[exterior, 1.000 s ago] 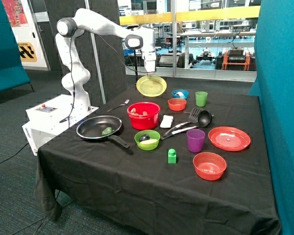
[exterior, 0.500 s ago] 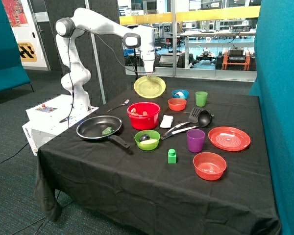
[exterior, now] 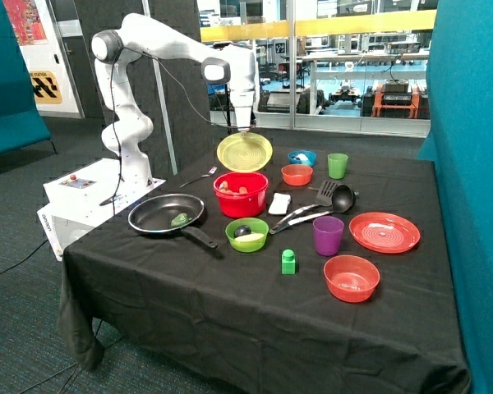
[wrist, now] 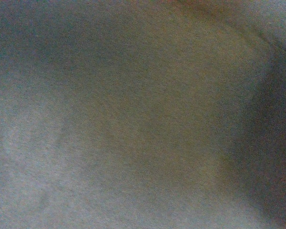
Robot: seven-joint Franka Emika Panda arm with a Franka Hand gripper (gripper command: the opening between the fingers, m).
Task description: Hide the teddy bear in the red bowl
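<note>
The red bowl (exterior: 240, 199) stands mid-table on the black cloth. Tan-orange bits of the teddy bear (exterior: 228, 187) show just above its rim, inside it. My gripper (exterior: 244, 131) hangs above the bowl's far side and is shut on the top rim of a yellow-green plate (exterior: 245, 153). The plate hangs tilted in the air, its lower edge just over the bowl's far rim. The wrist view is filled by a blurred yellowish surface (wrist: 148, 109), which seems to be the plate close up.
A black frying pan (exterior: 166, 215) lies beside the red bowl, a green bowl (exterior: 246, 235) in front. A small orange-red bowl (exterior: 297, 174), blue bowl (exterior: 301, 157), green cup (exterior: 338, 165), ladle (exterior: 329, 197), purple cup (exterior: 328, 235), red plate (exterior: 384, 231), translucent red bowl (exterior: 351, 277) and green block (exterior: 288, 262) stand around.
My gripper has carried the yellow-green plate from behind the red bowl toward it, so the plate now hangs nearer, over the bowl's far rim.
</note>
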